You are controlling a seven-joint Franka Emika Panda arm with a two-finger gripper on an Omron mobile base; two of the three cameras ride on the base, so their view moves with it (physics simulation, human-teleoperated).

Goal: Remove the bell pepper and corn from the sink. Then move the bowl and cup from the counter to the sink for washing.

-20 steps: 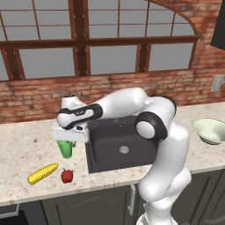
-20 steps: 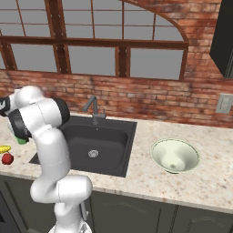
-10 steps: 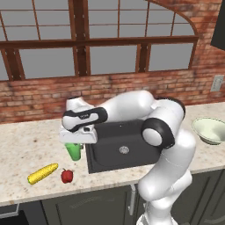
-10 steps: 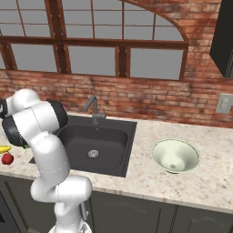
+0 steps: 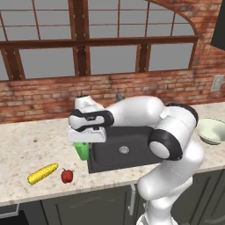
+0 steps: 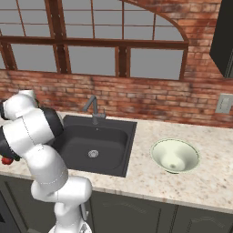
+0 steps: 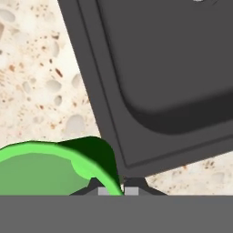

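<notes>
One thin rim pinch by the closed jaws holds the small bright green tapered cup (image 5: pixel 82 150) at the dark rectangular sink (image 5: pixel 127 149)'s left edge, so it could slip onto the speckled beige worktop (image 5: pixel 30 145).

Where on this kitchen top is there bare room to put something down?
The dark rectangular sink basin holds nothing but its drain. Bare beige speckled counter lies between the sink and the wide pale bowl. It is crowded left of the sink: the yellow corn cob, the small red bell pepper and the gripper pinching the green cup.
</notes>
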